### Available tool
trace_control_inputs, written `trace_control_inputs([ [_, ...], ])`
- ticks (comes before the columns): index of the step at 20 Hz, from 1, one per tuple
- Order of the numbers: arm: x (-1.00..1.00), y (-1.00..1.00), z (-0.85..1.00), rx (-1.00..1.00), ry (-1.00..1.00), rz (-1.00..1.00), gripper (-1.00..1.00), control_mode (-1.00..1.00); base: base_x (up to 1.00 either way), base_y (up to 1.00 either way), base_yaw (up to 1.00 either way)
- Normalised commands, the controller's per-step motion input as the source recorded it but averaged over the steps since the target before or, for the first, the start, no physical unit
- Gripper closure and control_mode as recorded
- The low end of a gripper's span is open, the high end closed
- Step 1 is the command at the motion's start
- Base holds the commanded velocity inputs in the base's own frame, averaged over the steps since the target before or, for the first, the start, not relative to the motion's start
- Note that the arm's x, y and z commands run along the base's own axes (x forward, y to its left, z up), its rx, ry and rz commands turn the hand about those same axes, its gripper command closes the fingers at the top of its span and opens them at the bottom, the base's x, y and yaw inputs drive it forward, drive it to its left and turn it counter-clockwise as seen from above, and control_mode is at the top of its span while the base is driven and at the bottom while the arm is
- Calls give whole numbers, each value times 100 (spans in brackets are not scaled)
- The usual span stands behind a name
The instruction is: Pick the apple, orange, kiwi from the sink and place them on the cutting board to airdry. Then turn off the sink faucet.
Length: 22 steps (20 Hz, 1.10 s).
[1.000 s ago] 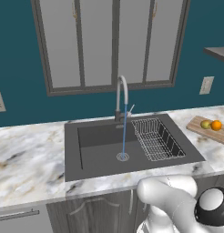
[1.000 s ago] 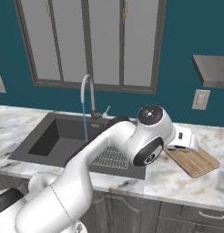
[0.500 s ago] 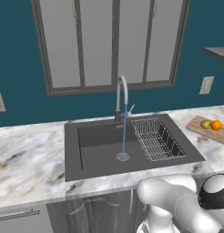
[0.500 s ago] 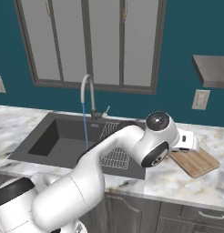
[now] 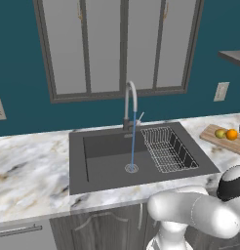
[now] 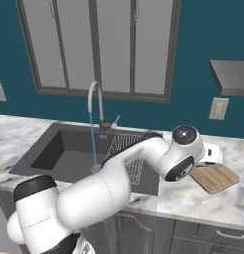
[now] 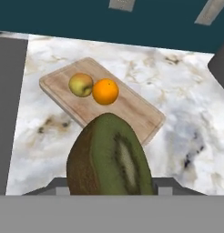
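Kiwi (image 7: 110, 157) held tight in my gripper (image 7: 111, 186), up above the cutting board (image 7: 132, 111).
I see the apple (image 7: 81, 84) and the orange (image 7: 105, 91) touching side by side on the board, right of the sink (image 5: 107, 161). Water runs from the faucet (image 5: 130, 105) down to the drain (image 5: 131, 168).

The arm (image 6: 109, 188) is glossy white, built of thick rounded tube segments, with dark grey caps and bands at its joints.
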Motion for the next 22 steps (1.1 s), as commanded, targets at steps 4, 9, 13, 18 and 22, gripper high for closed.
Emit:
trace_control_inputs([
  [4, 27, -14, -19, 6, 2, 5, 100, -100, 0, 0, 0],
  [9, 21, -17, -23, 7, 0, 5, 100, -100, 0, 0, 0],
  [13, 21, -18, -27, 2, 3, 4, 100, -100, 0, 0, 0],
  [18, 23, -18, -25, 0, 4, 4, 100, -100, 0, 0, 0],
  [22, 20, -12, -23, 1, 3, 4, 100, -100, 0, 0, 0],
])
